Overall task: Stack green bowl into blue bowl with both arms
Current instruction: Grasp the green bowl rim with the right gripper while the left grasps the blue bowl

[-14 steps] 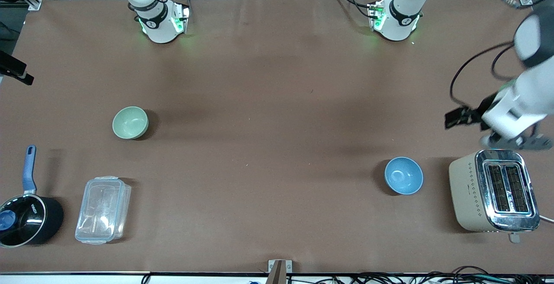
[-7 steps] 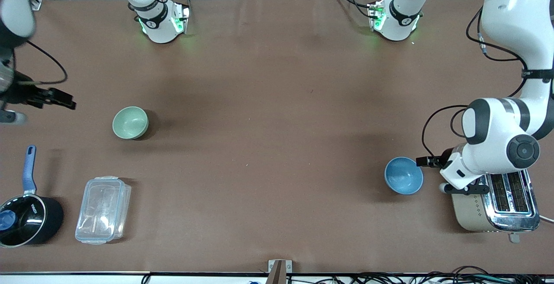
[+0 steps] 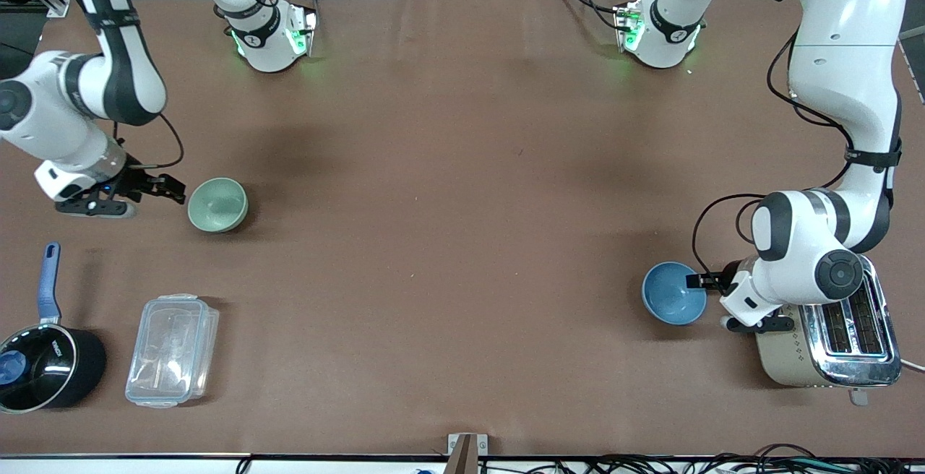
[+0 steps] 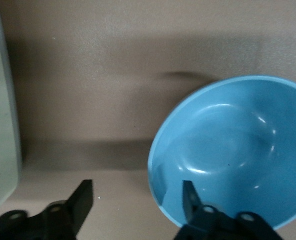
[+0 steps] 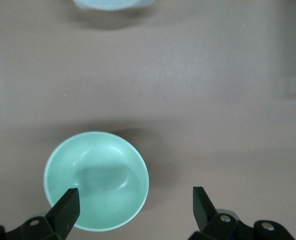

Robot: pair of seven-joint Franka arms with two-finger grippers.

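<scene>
The green bowl [image 3: 217,204] stands upright on the brown table toward the right arm's end; it also shows in the right wrist view [image 5: 96,180]. My right gripper [image 3: 173,191] is open beside the bowl's rim, one finger over the bowl's edge, the other over bare table [image 5: 134,197]. The blue bowl [image 3: 673,292] stands upright toward the left arm's end, beside the toaster; it also shows in the left wrist view [image 4: 232,150]. My left gripper [image 3: 699,282] is open at the bowl's rim, one finger inside the bowl, the other outside [image 4: 137,197].
A cream and chrome toaster [image 3: 824,319] stands right beside the blue bowl, under the left arm's wrist. A clear lidded plastic box [image 3: 172,350] and a black saucepan with a blue handle [image 3: 40,355] lie nearer to the front camera than the green bowl.
Both arms have swung in from the table's ends. The right gripper moved down to the green bowl's rim. The left gripper moved down to the blue bowl's rim. The bowls have not moved.
</scene>
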